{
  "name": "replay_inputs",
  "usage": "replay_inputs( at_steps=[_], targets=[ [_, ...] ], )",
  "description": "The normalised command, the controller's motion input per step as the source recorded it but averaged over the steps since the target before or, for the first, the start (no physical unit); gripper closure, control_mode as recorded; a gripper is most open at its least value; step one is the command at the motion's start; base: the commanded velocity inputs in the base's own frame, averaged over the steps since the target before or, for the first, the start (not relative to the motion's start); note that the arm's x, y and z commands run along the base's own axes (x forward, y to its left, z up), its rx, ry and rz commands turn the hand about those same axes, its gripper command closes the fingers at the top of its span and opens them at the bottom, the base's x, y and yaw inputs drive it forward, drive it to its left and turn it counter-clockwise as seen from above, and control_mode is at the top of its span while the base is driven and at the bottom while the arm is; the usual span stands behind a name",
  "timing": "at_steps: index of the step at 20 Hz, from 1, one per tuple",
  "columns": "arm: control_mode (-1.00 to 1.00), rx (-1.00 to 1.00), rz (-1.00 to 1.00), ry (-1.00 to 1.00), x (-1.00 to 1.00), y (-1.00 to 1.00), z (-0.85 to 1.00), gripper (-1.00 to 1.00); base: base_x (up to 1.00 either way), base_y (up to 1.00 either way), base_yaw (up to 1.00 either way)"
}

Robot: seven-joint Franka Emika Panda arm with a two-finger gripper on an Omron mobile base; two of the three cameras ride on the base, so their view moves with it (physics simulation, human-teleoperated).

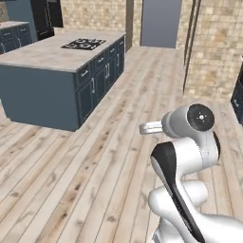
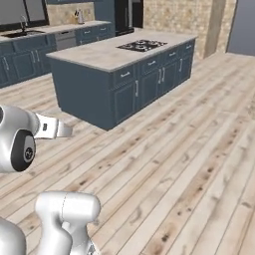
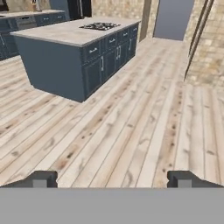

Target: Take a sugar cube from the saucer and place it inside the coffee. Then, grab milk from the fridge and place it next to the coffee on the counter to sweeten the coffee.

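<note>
Arm (image 1: 190, 156) — glossy white rounded links, bulbous at the joints. Broad black band runs down the side of one link. Round dark cap on the upper joint, small pale marks at its centre; another dark cap seen from the right base view. A short white-and-grey stub projects sideways. Fingers (image 3: 41, 179) — small, dark grey, blocky, paler faces.

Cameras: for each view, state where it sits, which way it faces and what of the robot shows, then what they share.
Left base view: behind the arm's left, facing forward over wood floor at the island; white arm lower right.
Right base view: behind the arm's right, facing the island and the counter beyond; arm lower left.
Hand view: on the hand, looking along the open gripper across the floor; finger tips at bottom.
All share the island and its black hob.
</note>
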Motion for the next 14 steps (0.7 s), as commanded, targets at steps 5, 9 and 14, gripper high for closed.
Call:
replay_inputs(
  at_steps=[5, 9, 14],
  targets=[
    [1.0, 0.0, 0.0, 0.0, 0.0, 0.0, 0.0, -1.0, 1.0, 0.01, 0.35],
    [1.0, 0.0, 0.0, 0.0, 0.0, 0.0, 0.0, -1.0, 1.0, 0.23, 0.31],
    [1.0, 0.0, 0.0, 0.0, 0.0, 0.0, 0.0, -1.0, 1.0, 0.5, 0.29]
  ],
)
